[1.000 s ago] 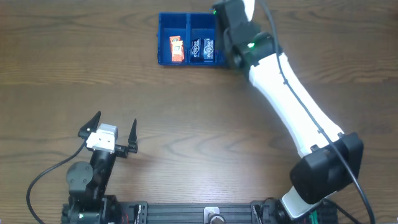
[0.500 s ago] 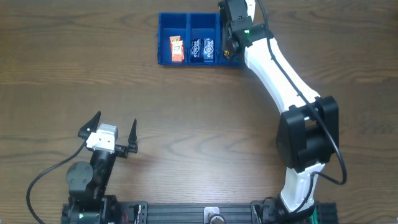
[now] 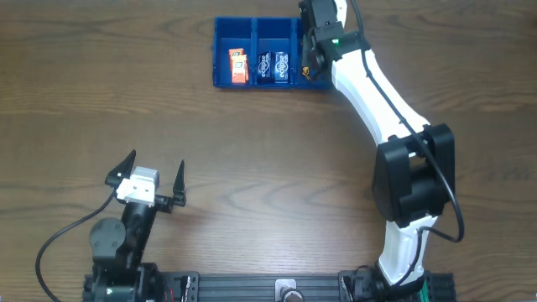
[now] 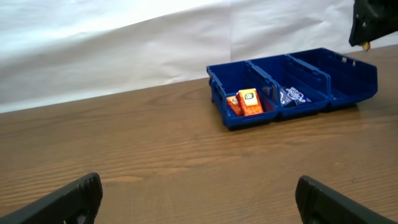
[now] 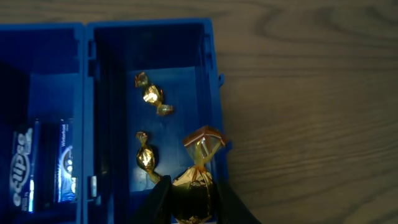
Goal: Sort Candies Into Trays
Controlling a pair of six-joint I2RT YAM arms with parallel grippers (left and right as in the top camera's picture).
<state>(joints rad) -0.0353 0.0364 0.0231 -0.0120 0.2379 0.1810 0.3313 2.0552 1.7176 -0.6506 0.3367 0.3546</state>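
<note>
Held candy (image 5: 195,184): gold-wrapped, pinched between the fingers of the right gripper (image 5: 192,200), one twisted end sticking out past the fingertips.
Right gripper: closed tight on that candy, over the tray's right-end compartment, seemingly just above its outer wall.
Tray (image 5: 213,81): blue, three compartments, at the table's far side.
Right compartment: two gold candies (image 5: 151,94) lying apart.
Middle compartment: blue packets (image 3: 275,65).
Left compartment: orange candies (image 4: 249,102).
Left gripper (image 3: 155,164): fingers spread wide, holding nothing, near its base, well apart from the tray.
Table (image 3: 252,168): brown wood grain.
</note>
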